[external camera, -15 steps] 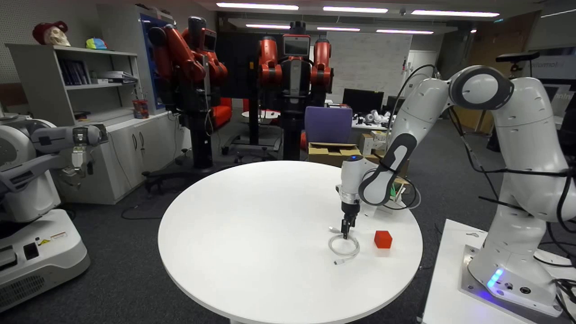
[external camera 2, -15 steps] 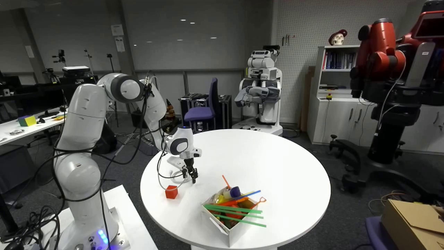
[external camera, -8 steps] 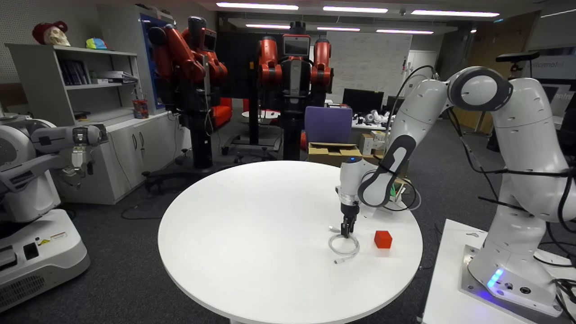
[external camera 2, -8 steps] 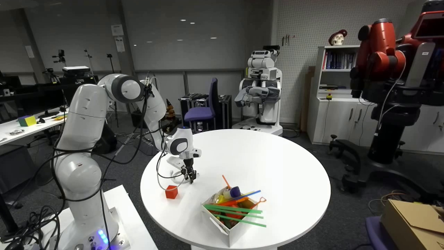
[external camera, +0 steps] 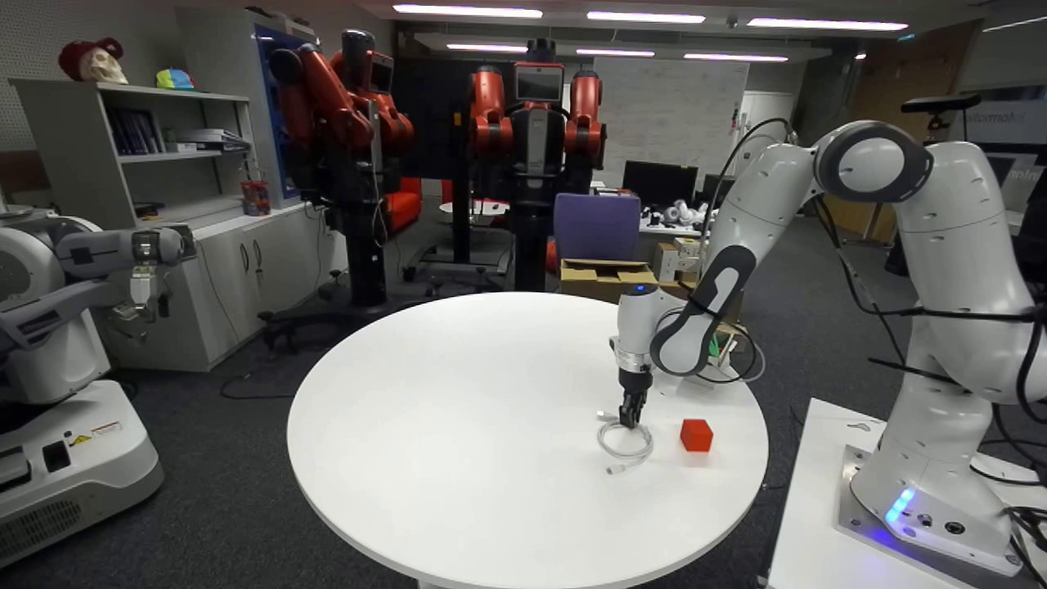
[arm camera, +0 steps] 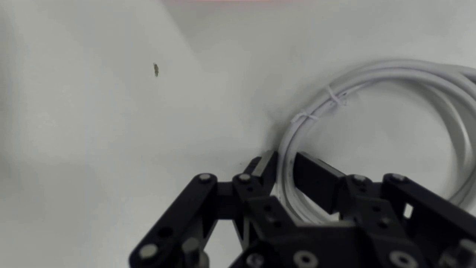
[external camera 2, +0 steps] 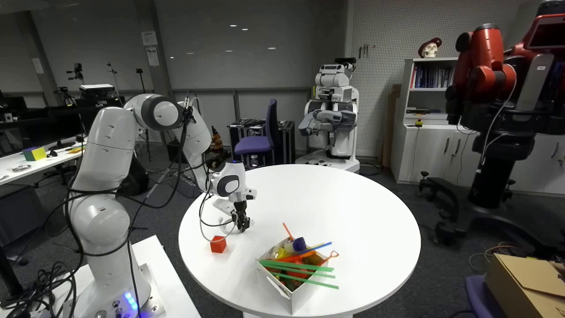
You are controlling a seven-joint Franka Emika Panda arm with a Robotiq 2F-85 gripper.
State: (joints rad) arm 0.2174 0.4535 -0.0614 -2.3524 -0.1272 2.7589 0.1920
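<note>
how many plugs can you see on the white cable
2. In an exterior view, one plug is at the far edge of the coiled white cable, beside the gripper; the other plug is at the near edge. No others show.

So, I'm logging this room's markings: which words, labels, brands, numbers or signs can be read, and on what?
"PR2": on the background white robot's chest.
Too blurred: far-right lettering, black box's lettering.
Too small: pillar papers, red robot's label, book spines.
No text visible: coiled cable, red cube.
</note>
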